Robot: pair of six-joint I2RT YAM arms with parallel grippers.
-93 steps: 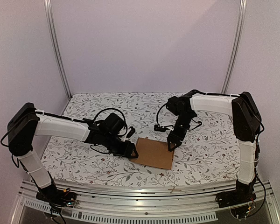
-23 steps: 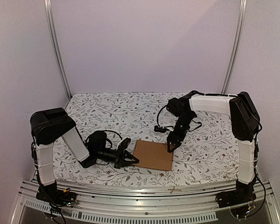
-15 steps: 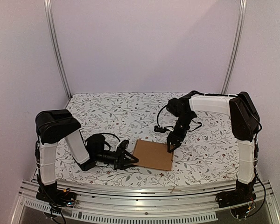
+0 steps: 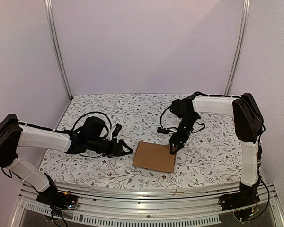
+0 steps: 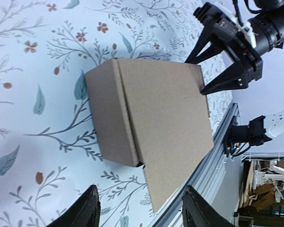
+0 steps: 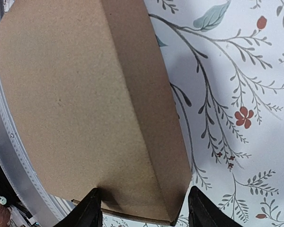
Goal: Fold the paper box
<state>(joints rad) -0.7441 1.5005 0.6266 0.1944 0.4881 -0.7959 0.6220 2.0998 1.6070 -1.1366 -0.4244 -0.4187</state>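
The paper box [image 4: 155, 157] lies flat on the floral cloth near the table's front edge, plain brown, with one narrow creased panel along its left side [image 5: 111, 118]. My left gripper [image 4: 124, 147] hovers just left of the paper box, open and empty, and its fingertips [image 5: 91, 210] frame the paper box from a short distance. My right gripper [image 4: 173, 149] stands open over the paper box's right end, with the folded edge [image 6: 146, 118] between its spread fingers [image 6: 91, 210]. It also shows in the left wrist view as the right gripper [image 5: 199, 75], at the far corner.
An aluminium rail [image 4: 146, 194] runs along the table's front edge just beyond the box, with a small brown scrap [image 4: 178, 192] on it. A black cable [image 4: 164, 128] loops under the right wrist. Walls and frame posts close the back and sides.
The left gripper has stayed open and drawn back left and away from the box's left edge, while its arm stretched out low. The right arm has stayed in place.
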